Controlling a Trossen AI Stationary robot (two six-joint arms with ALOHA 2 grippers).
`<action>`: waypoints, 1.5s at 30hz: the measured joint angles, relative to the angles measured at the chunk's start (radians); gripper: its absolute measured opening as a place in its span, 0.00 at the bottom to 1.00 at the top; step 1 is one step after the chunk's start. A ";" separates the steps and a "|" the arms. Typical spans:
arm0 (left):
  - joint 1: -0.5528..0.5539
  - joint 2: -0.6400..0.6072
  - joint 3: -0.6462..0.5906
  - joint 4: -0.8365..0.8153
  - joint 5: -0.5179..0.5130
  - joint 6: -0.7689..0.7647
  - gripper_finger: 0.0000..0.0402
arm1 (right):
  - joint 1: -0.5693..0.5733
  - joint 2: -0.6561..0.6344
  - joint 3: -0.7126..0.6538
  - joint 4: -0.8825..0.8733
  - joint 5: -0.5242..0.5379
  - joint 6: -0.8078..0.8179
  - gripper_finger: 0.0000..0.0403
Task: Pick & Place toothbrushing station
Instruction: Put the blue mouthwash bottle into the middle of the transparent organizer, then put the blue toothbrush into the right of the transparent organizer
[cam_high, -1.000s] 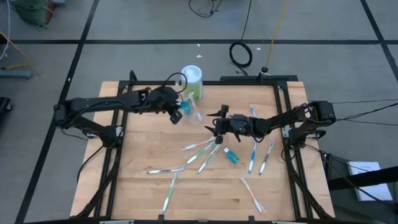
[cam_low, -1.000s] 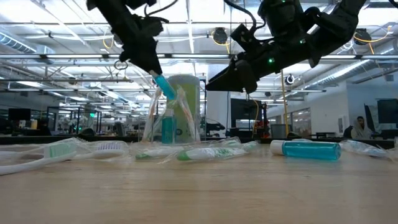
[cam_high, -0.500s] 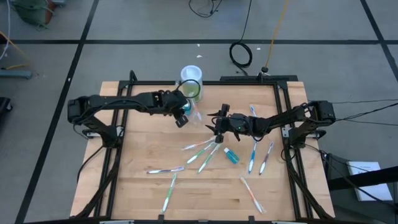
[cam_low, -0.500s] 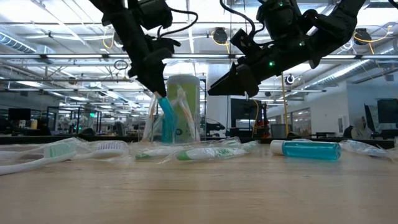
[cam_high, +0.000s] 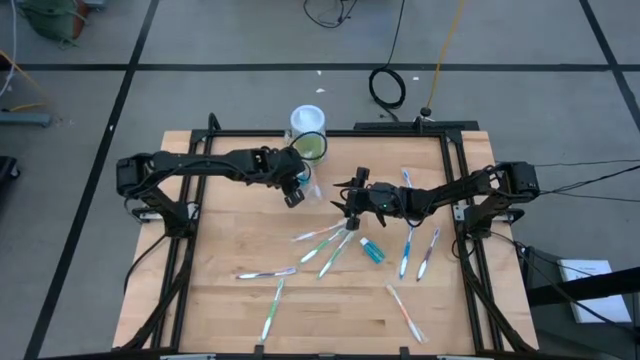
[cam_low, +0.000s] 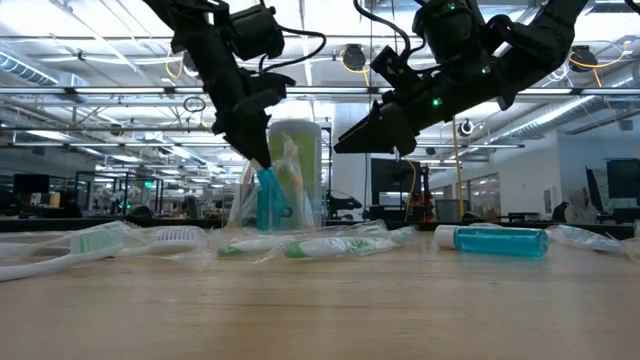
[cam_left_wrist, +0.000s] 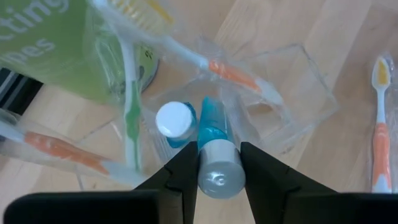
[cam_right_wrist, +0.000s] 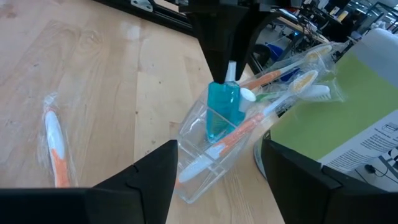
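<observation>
toothbrushing station (cam_right_wrist: 214, 152): clear colourless plastic holder, upright on the wood table just beside the green canister, far-centre. Compartmented; holds several wrapped toothbrushes leaning out and two small blue tubes standing in it, both white-capped

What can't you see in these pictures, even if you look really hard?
- High view: the clear holder is too small and see-through to make out, and the left gripper covers part of it.
- Low view: the holder's base is hidden behind wrapped toothbrushes.
- Left wrist view: the blue tube's lower end is hidden by its own cap.
- Right wrist view: the green canister is cut off by the edge.
</observation>
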 joint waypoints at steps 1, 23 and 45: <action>0.000 0.000 0.000 0.002 0.000 0.001 0.28 | 0.000 0.000 0.000 0.000 0.000 0.000 0.55; -0.001 0.000 0.000 0.089 -0.001 0.001 0.47 | 0.000 0.000 0.000 0.000 0.000 0.000 0.55; -0.190 -0.128 0.000 -0.060 -0.001 -0.030 0.48 | 0.003 0.001 -0.001 -0.147 -0.239 0.124 0.53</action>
